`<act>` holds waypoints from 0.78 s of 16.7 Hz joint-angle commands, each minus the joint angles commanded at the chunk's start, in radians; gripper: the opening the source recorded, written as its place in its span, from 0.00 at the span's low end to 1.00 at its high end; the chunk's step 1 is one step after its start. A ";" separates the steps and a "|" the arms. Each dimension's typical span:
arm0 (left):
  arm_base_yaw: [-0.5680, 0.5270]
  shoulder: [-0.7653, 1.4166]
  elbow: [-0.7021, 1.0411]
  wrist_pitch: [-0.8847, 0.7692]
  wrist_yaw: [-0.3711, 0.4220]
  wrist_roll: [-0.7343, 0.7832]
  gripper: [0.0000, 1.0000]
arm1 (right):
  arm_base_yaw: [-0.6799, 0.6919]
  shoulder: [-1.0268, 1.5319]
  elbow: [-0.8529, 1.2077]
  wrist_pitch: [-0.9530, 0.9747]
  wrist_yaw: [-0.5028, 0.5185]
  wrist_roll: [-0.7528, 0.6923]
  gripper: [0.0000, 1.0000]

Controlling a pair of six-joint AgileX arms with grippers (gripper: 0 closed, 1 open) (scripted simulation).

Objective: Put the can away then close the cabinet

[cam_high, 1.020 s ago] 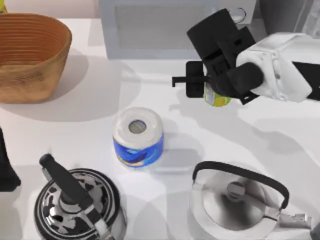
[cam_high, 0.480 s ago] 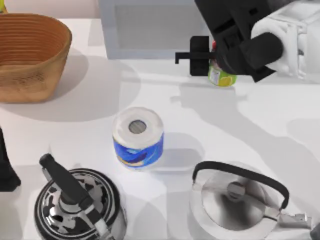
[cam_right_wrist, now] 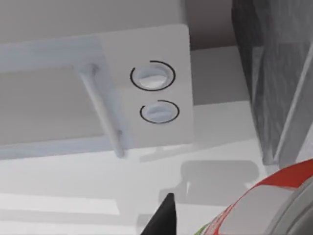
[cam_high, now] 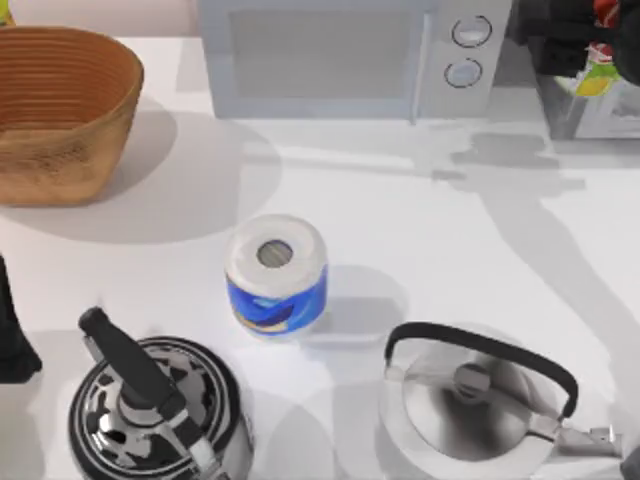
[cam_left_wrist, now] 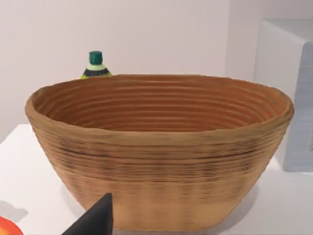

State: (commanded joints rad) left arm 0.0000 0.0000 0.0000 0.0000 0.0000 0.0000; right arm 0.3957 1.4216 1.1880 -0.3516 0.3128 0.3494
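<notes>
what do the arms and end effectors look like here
The left end effector shows as a matte black wedge tapering to a point, with flat, plain faces. The right end effector shows a similar slim black pointed tip. At the top view's left edge, the left arm is a plain black block. No cables or markings can be made out on these parts.
</notes>
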 joint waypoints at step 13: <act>0.000 0.000 0.000 0.000 0.000 0.000 1.00 | -0.361 -1.278 -1.046 0.336 -0.306 -0.316 0.00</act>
State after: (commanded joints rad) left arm 0.0000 0.0000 0.0000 0.0000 0.0000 0.0000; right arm 0.0349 0.1435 0.1424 -0.0153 0.0071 0.0332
